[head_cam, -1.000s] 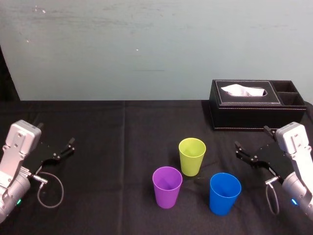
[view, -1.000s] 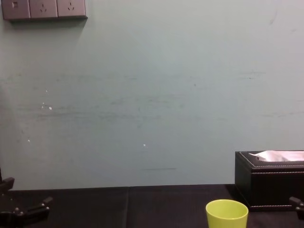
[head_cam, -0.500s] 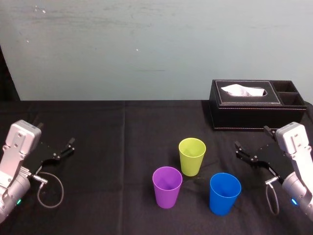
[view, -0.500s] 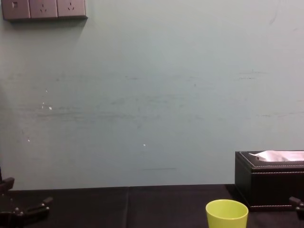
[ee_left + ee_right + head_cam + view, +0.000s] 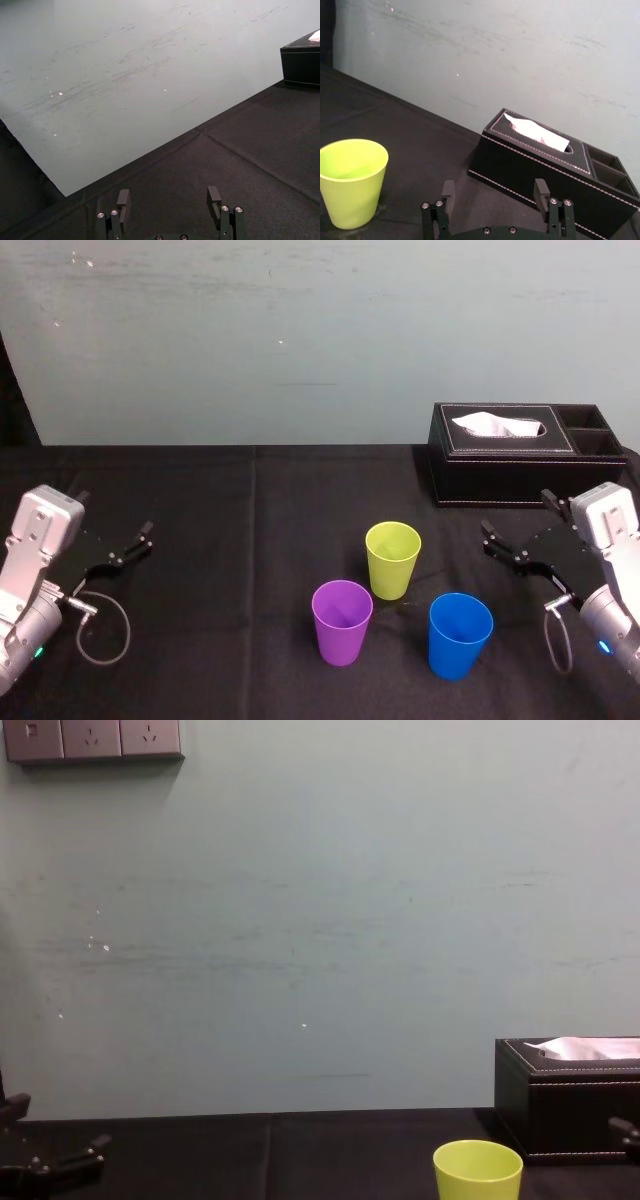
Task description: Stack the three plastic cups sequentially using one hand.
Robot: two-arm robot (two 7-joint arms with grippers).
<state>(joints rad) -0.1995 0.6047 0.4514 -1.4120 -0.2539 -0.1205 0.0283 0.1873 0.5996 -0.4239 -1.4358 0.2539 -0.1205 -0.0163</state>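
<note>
Head view: you're at step one, nothing stacked yet. Lime-yellow cup [image 5: 392, 558] far, purple cup [image 5: 342, 621] near-left, blue cup [image 5: 460, 634] near-right. All upright and apart on black cloth surface [image 5: 250, 540]. Right end effector [image 5: 516, 514] spread wide, empty, right of blue cup. Left end effector [image 5: 116, 513] parked far left, spread, empty.

Right wrist view: lime-yellow cup smooth, shiny, narrower at bottom.

Your next move, likely: reach one cup, pinch rim softly, lift, drop inside another.

The right tool [image 5: 494, 189] has its two black fingers spread apart with nothing between them. Beyond it, a lime-yellow cup [image 5: 351, 182] stands upright on the black surface [image 5: 420, 145]. A black tissue box [image 5: 540, 165] with white stitching sits near the pale wall [image 5: 495, 50], well apart from the cup, with a white tissue [image 5: 535, 131] poking from its slot.
</note>
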